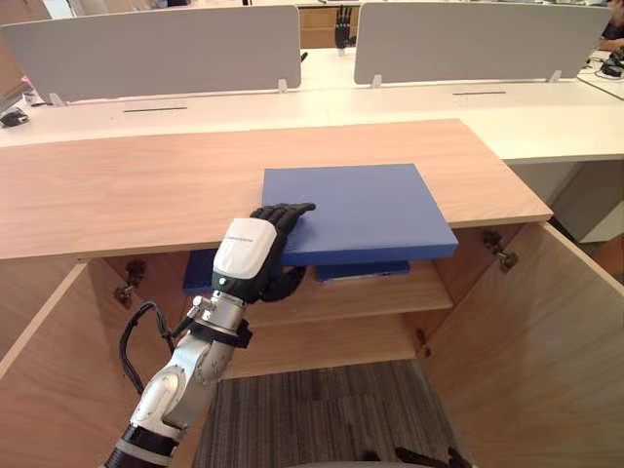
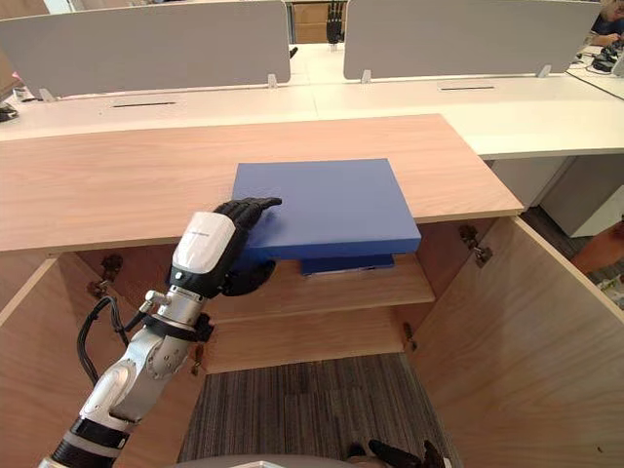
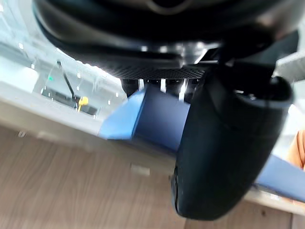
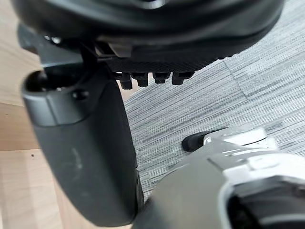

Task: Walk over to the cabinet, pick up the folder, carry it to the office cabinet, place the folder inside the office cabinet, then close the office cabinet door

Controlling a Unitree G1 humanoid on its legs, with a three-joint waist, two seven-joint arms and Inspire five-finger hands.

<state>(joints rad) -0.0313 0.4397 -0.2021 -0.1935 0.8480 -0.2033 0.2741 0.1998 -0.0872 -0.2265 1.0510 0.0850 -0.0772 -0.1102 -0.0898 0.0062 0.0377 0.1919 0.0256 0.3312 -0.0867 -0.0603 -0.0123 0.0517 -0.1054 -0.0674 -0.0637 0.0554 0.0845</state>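
Folder (image 1: 366, 210) lies flat on the cabinet top (image 1: 127, 185), long axis seemingly along the front edge, which it overhangs. My left hand (image 1: 255, 249) is closing on its near-left corner (fingers above, thumb beneath). My right hand (image 4: 81, 157) grips nothing.

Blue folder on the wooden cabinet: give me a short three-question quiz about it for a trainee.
1. True or false: the flat blue folder lies wholly on the light wooden cabinet top.
2. Where is the left hand closing on the folder? A) its near left corner B) its far edge C) its right side
3. Fill in: the wooden cabinet doors stand ____.

Key: 1 false, its near edge overhangs the front of the top; 2 A; 3 open.
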